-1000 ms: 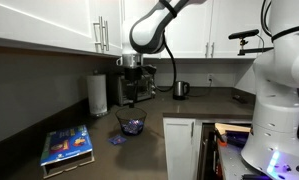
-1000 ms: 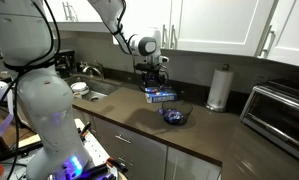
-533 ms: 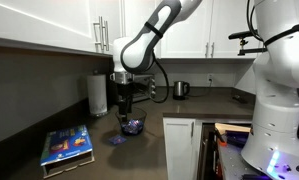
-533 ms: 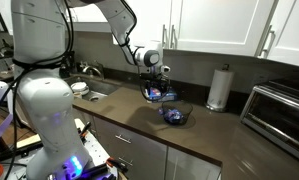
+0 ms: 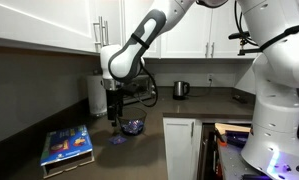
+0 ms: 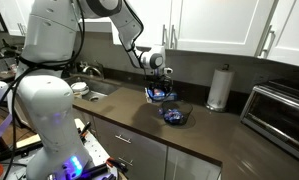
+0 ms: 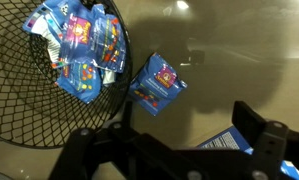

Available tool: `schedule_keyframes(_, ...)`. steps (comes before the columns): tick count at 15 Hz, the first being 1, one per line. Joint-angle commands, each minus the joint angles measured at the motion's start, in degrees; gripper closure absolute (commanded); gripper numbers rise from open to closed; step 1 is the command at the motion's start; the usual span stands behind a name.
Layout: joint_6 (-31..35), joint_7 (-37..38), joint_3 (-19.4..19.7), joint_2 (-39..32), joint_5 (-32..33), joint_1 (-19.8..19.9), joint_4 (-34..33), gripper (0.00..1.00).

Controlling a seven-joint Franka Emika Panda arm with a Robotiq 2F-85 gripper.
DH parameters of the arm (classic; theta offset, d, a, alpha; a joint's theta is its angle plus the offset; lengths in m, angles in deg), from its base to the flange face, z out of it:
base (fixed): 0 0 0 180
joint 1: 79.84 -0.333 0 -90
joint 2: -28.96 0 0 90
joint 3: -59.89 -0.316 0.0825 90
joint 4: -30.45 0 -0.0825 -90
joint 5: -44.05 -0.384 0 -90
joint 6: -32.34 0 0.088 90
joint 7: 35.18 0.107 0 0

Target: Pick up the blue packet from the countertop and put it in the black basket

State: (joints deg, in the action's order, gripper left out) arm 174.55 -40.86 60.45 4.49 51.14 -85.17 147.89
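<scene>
Arm's swung off the basket point(image 5: 134, 126) since 1 s ago; gripper point(image 7: 179, 135) now hangs over the blue packet point(image 7: 157, 83). Jaws spread wide, nothing in them. Packet lies flat on the counter point(image 7: 239, 60), just outside basket rim.

Small black round wire basket point(image 7: 17, 110): thin metal mesh with a dark matt coating, see-through. Small flat blue-purple packet point(image 7: 157, 85): smooth printed wrapper with a slight sheen; film or card cannot be told. Dark countertop point(image 7: 244, 45): smooth and polished, mirroring the ceiling lights. White paper-towel roll point(image 5: 97, 93): soft matt paper. Silver toaster oven point(image 6: 279, 115): bare metal with a dull shine. White cabinet doors point(image 5: 49, 25): smooth satin paint. White robot casing point(image 5: 274, 90): glossy moulded plastic.
</scene>
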Motion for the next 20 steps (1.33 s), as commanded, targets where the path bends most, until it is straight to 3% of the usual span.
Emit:
schedule_keyframes(1, -2.39, 1.5, -0.71, -3.14, 0.72, 0.05, -3.95, 0.0)
schedule_keyframes(12, -1.28, 5.63, 0.43, -7.79, 2.67, -1.91, -5.09, 0.0)
schedule_keyframes(19, 3.03, 10.88, 4.28, -11.92, 8.17, -4.55, -7.3, 0.0)
schedule_keyframes(20, 2.79, 11.22, 4.74, -12.45, 8.69, -4.67, -7.99, 0.1)
